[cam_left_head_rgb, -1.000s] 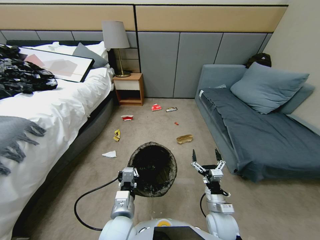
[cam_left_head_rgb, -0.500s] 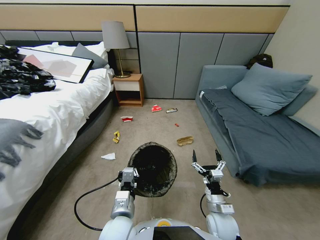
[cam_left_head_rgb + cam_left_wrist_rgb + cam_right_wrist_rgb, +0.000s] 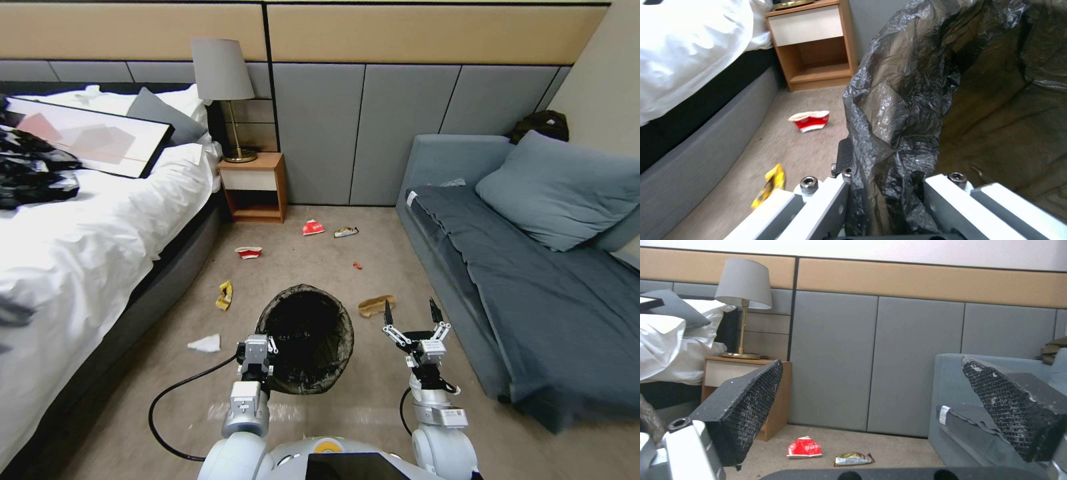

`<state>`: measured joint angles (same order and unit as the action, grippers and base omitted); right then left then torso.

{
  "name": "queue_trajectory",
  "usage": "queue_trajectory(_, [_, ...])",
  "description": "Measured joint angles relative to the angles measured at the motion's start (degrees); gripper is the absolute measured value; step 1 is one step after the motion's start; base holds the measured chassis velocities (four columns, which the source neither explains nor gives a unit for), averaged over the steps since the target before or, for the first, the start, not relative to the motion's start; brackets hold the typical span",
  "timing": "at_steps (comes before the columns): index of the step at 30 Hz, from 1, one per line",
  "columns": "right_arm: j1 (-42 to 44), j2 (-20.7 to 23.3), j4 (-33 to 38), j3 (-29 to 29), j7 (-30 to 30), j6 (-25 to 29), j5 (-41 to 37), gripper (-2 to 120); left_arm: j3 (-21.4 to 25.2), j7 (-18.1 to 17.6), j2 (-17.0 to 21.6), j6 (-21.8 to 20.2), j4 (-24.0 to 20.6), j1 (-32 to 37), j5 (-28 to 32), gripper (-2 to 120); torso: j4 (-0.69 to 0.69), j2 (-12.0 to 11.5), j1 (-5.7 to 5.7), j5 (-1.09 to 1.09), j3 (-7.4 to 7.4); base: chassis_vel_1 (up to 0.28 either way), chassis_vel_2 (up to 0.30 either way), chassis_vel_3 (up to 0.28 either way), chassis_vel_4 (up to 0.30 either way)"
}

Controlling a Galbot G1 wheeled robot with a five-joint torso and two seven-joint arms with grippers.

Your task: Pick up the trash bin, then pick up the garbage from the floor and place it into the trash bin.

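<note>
From the head view, the left gripper (image 3: pixel 257 357) is clamped on the left rim of the bin (image 3: pixel 307 337), holding it up off the carpet with its black-lined mouth tipped toward the camera. The right gripper (image 3: pixel 412 319) hangs just right of the bin, its fingers spread wide and empty. Litter lies on the carpet around the bin: a white scrap (image 3: pixel 205 343) to its left, a yellow wrapper (image 3: pixel 225 295) beyond that, a tan piece (image 3: pixel 376 305) just past the bin's right side, a tiny red bit (image 3: pixel 357 265) farther off, a red-and-white cup (image 3: pixel 249 252), a red pack (image 3: pixel 313 228) and a shiny wrapper (image 3: pixel 346 232) well beyond the bin, near the nightstand (image 3: pixel 253 187).

In the left wrist view, the bin's (image 3: pixel 951 100) bagged rim sits pinched between the gripper's pale fingers (image 3: pixel 818 206); the cup (image 3: pixel 810 120) and yellow wrapper (image 3: pixel 769 183) lie beside the bin.

In the right wrist view, the two dark pads (image 3: pixel 751 400) stand far apart, with the red pack (image 3: pixel 804 448) and shiny wrapper (image 3: pixel 853 459) on the carpet between them.
</note>
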<state>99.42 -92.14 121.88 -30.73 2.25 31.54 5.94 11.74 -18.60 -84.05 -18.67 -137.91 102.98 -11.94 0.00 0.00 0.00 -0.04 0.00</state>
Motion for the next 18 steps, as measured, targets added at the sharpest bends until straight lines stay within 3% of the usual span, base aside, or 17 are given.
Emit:
queue_trajectory(9, [-0.6, 0.0, -0.7, -0.2, 2.1, 3.2, -0.4, 100, -0.1, 0.0, 0.0, 0.0, 0.1, -0.1, 0.0, 0, 0.01, 0.0, 0.02, 0.03, 0.00, -0.159, 0.160, 0.176, -0.158])
queue_trajectory(18, [-1.3, 0.0, -1.2, -1.0, 2.9, 4.4, 1.6, 100, -0.3, 0.0, 0.0, 0.0, 0.1, -0.1, -0.1, 0, 0.00, 0.0, -0.01, 0.03, -0.01, -0.006, 0.001, 0.005, -0.008])
